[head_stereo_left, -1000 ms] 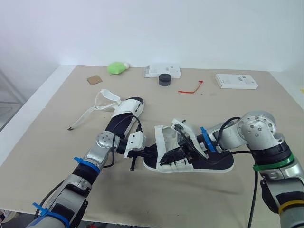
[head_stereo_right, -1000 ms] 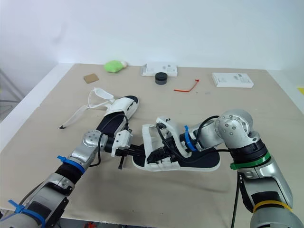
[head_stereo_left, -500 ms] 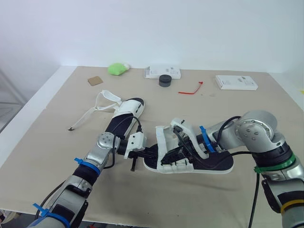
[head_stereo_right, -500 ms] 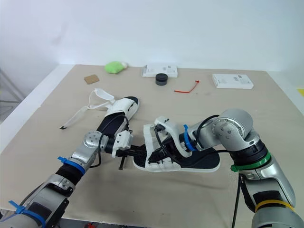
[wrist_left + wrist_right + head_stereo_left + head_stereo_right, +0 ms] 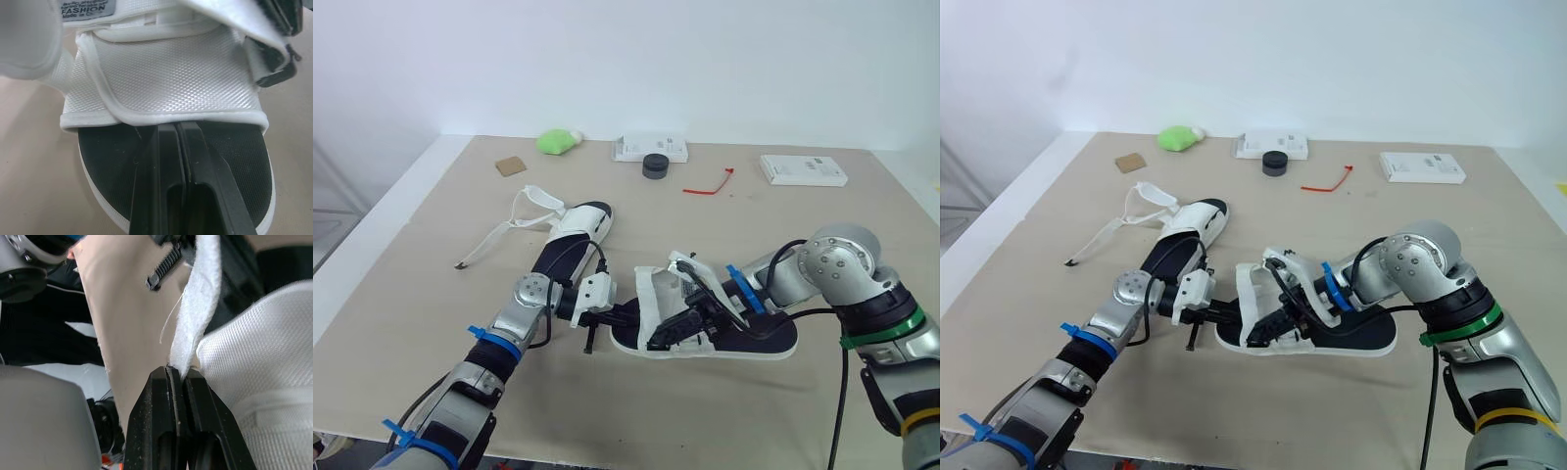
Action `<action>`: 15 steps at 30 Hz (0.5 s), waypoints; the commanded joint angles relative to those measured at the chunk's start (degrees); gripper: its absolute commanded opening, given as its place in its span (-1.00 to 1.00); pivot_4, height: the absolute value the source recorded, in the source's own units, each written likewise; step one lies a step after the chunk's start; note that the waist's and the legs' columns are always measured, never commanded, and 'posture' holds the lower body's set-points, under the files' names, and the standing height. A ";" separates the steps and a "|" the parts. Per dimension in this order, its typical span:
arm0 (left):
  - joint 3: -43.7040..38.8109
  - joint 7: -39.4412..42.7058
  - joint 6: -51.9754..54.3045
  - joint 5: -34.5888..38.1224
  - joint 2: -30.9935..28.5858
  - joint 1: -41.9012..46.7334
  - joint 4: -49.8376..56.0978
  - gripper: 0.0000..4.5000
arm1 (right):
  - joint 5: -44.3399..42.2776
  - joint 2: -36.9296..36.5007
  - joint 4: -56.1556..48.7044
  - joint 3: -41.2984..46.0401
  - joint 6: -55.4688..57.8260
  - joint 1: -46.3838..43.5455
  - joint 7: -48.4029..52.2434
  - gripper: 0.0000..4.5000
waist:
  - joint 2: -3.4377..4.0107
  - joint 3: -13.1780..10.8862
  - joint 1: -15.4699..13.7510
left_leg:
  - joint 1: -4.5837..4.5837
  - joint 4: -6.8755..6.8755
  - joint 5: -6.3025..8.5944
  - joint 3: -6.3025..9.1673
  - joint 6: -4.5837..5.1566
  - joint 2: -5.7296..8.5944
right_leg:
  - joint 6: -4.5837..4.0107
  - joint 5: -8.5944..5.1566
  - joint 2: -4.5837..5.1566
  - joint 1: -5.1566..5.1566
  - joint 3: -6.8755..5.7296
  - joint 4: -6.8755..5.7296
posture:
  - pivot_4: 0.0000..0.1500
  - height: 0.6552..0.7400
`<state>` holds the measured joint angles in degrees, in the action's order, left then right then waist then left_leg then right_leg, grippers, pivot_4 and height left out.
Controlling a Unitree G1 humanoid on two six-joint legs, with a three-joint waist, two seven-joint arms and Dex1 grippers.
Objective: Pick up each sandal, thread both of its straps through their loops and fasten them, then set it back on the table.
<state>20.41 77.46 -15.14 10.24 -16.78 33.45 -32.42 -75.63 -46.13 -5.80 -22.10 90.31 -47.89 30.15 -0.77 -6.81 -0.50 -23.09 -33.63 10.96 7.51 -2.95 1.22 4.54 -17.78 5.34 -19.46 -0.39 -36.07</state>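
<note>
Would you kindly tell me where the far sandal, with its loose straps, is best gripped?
Likely the white upper of the far sandal: it rises off the sole, giving two faces to pinch. Come from above on its right, since its loose straps splay flat over the table on its left.

A: Can any writing be read?

B: One word can be read: "FASHION", printed in capitals on a small grey label [image 5: 87, 8] that is sewn to the white mesh upper of the sandal [image 5: 171, 83].

A: Is anything else printed on that label?

B: A smaller line is seen above the word, but it is cut off. Below it "Made in C" is made out, and the rest is hidden.

A: And the flat boxes at the back?

B: Dark print is seen on the nearer white box [image 5: 649, 149] and on the farther white box [image 5: 803, 168], but none of it can be read.
</note>
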 commanded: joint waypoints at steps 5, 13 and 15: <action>6.85 -0.61 4.50 -9.27 -1.91 -6.38 -8.35 -1.00 | 2.08 0.84 1.63 -2.44 2.19 -0.31 -2.94 -0.96 | -0.03 0.02 0.00 | 0.00 0.00 0.00 0.02 0.00 0.02 | 0.02 -0.01 0.02 0.02 -0.03 0.00 | 1.00 1.00; 6.98 -0.90 4.61 -9.22 -1.87 -6.60 -8.02 -1.00 | 2.54 1.18 3.37 -2.31 2.19 -2.75 -2.54 -0.96 | 0.01 0.05 0.00 | 0.01 0.00 -0.01 0.07 0.01 0.01 | 0.00 -0.01 0.01 0.03 -0.05 0.00 | 1.00 1.00; 6.92 -0.98 4.65 -9.16 -1.84 -6.63 -8.01 -1.00 | 2.92 0.58 1.12 -2.09 2.19 -1.74 -2.16 -0.96 | 0.03 0.05 -0.01 | 0.01 0.00 -0.01 0.07 0.01 0.02 | 0.01 -0.01 0.02 0.03 -0.05 0.00 | 1.00 1.00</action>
<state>20.41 76.82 -15.13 10.24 -16.73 33.15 -32.26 -73.55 -44.46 -2.62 -23.38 91.67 -50.44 27.98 -0.73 -6.76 -0.50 -23.08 -33.64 10.95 7.58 -2.94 1.23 4.56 -17.79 5.35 -19.43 -0.45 -36.07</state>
